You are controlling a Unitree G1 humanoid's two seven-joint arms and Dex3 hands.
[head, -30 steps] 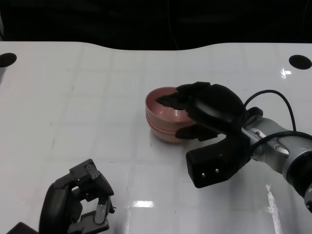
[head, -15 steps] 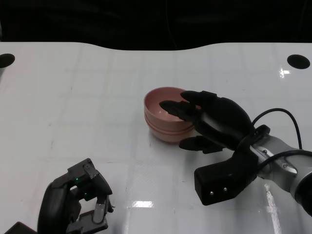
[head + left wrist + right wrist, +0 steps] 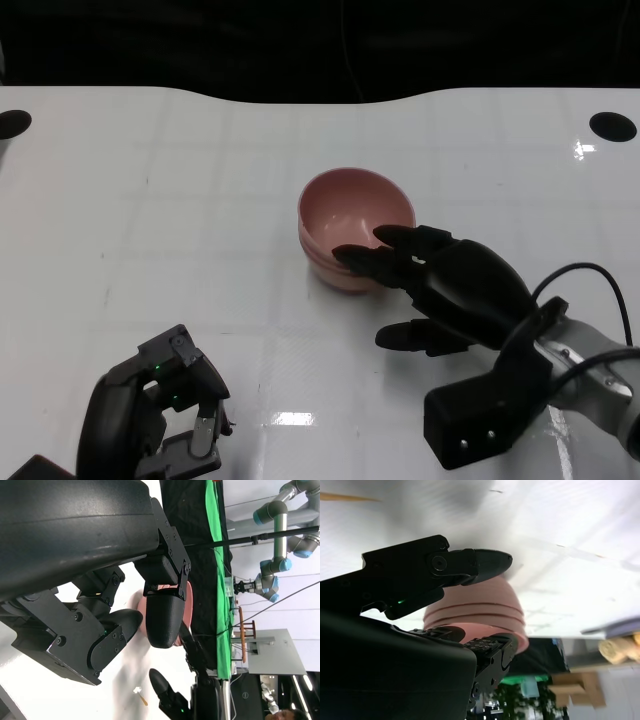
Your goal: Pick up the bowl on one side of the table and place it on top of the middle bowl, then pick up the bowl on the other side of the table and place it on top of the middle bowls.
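Where stacked, smooth round pink bowls (image 3: 352, 225), R hand (image 3: 455, 290) splayed

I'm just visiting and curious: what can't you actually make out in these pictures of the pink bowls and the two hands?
- Head view: part of the near wall of the pink bowl stack is hidden behind the right hand.
- Head view: the left hand is cut off by the bottom edge.
- Left wrist view: the stack is almost wholly hidden by that hand's fingers.
- Right wrist view: the stack's inside cannot be seen.

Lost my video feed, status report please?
Right hand open, beside stacked pink bowls, holding nothing. Left hand curled, empty, at near table edge. Nothing in the way.
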